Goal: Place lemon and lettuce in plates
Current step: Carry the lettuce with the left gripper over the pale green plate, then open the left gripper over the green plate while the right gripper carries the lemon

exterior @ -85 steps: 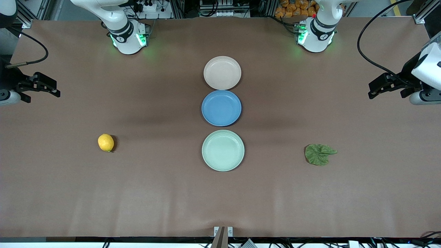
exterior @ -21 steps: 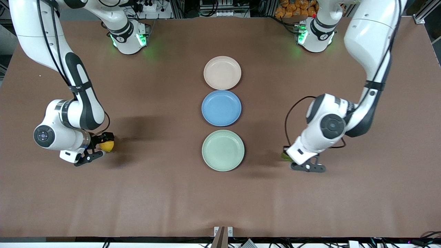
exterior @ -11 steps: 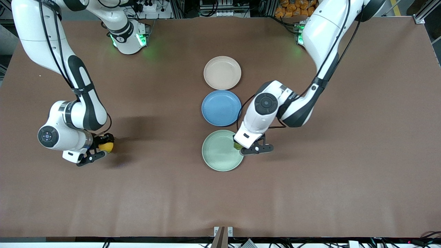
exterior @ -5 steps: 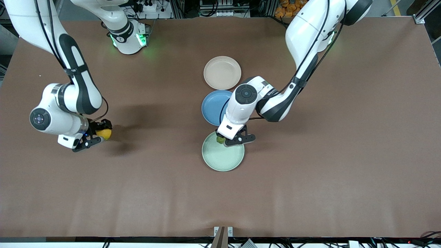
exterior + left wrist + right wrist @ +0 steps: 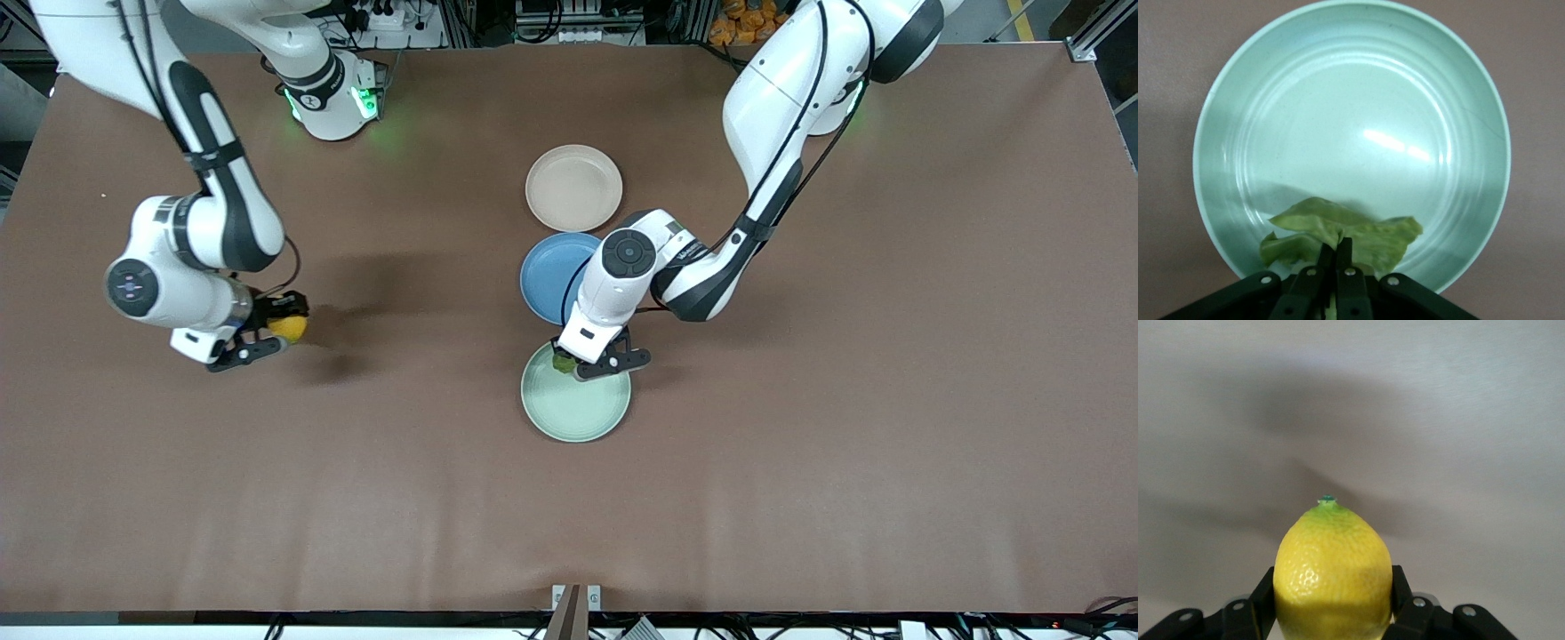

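Left gripper (image 5: 569, 364) (image 5: 1335, 267): fingers pressed together on the lettuce (image 5: 1338, 233) (image 5: 564, 363), pinching it at one edge. The leaf hangs in the air over the mint green plate (image 5: 576, 404) (image 5: 1351, 120), above the part of the plate that lies toward the blue plate (image 5: 551, 276). In the left wrist view the leaf is crumpled and folded, pale green, spreading out from the fingertips with its shadow on the plate under it. Cannot tell whether any part of the leaf touches the plate. Left arm reaches in from its base, its wrist covering part of the blue plate.

Right gripper (image 5: 283, 331) (image 5: 1333, 600): fingers clamped on the lemon (image 5: 290, 328) (image 5: 1333, 570), 1 finger on each side. The lemon is off the table (image 5: 800, 444), held over bare tabletop toward the right arm's end, well apart from all 3 plates. In the right wrist view its greenish tip with the small stem nub points away from the gripper, and its shadow falls on the table surface below.

Plates: 3 in a row along the middle of the table. Beige-pink plate (image 5: 573, 188) is farthest from the front camera, blue plate is in the middle, mint green plate is nearest. Beige-pink and blue plates nearly touch at the rims; a small gap separates blue from mint green. Beige-pink plate has nothing in it, likewise what shows of the blue one.
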Action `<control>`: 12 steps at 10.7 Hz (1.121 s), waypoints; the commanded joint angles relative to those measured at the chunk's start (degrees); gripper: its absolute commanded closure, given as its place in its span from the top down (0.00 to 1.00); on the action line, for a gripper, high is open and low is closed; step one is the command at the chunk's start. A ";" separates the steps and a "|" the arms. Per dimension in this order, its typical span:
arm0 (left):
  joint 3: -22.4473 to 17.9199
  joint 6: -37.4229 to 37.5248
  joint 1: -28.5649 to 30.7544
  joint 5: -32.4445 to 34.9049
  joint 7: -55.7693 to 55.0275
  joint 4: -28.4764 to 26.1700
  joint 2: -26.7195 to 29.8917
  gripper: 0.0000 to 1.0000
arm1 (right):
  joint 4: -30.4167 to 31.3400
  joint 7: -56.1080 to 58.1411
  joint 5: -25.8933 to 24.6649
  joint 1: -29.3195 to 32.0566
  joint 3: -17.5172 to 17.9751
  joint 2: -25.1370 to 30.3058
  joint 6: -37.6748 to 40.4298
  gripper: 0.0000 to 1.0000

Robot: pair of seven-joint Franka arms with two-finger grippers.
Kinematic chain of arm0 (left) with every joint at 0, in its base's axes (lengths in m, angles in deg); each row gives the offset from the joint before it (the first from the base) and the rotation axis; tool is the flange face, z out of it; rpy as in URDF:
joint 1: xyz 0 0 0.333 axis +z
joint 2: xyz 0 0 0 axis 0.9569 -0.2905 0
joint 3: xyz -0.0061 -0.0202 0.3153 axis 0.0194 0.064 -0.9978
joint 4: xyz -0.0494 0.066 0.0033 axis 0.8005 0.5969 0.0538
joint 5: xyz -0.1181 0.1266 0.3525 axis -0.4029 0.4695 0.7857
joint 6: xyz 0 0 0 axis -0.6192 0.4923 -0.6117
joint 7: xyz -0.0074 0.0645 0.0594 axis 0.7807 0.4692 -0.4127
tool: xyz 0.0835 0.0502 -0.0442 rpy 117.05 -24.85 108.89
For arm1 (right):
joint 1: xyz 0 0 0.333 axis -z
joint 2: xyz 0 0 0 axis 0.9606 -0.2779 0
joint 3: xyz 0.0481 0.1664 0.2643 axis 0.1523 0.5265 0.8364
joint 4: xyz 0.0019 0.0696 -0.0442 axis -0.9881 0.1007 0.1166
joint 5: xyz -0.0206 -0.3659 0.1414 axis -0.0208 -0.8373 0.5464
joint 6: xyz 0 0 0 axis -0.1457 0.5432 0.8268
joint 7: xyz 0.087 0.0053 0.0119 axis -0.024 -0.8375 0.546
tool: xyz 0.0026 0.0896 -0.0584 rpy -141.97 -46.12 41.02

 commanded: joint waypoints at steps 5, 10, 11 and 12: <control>-1.83 -3.69 -1.81 1.00 -2.60 1.25 -2.92 1.00 | 2.03 -21.92 8.56 -15.34 0.22 5.62 6.47 0.00; -1.83 -3.69 2.13 1.71 0.38 1.25 1.12 1.00 | 1.77 -35.39 16.02 -25.54 1.80 8.07 11.82 0.00; -1.83 -3.52 3.19 1.97 2.57 1.25 2.09 1.00 | 1.59 -36.88 17.52 -26.60 1.80 8.86 13.40 0.00; -1.83 -3.25 5.29 2.15 6.16 1.16 3.06 1.00 | 0.81 -39.77 17.62 -28.26 1.80 9.39 14.64 0.00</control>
